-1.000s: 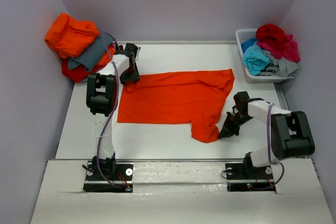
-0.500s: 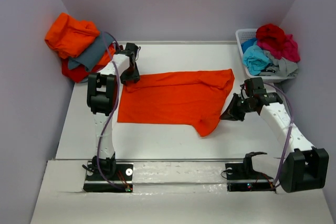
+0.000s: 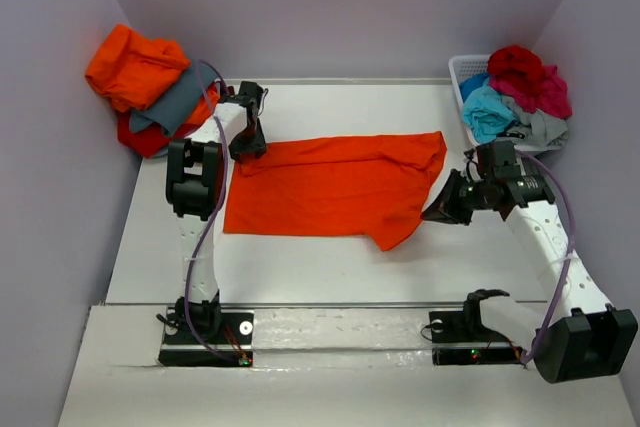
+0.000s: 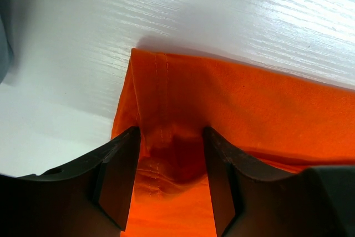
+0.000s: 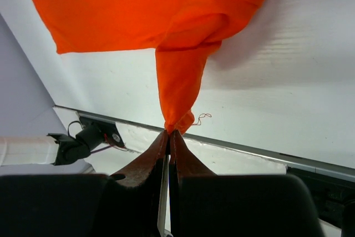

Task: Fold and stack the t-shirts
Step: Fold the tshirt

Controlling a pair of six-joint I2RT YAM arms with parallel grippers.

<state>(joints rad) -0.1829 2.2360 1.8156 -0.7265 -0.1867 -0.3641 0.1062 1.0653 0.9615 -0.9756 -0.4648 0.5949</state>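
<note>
The shirt [image 3: 330, 187] lies spread on the counter [image 3: 330, 272], long axis left-right, its near-right corner lifted by the clamped right fingers [image 5: 186, 165] and its far-left corner bunched between the parted left fingers [image 4: 119, 165], so a fold likely runs toward the far edge.

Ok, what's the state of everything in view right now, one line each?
Orange shirt: spread flat, near right corner lifted.
Left end effector: open, fingers astride a pucker at the shirt's far left corner.
Right end effector: shut on the shirt's lifted corner.
Pile: folded, stacked at far left.
Basket: heaped full of crumpled shirts.
</note>
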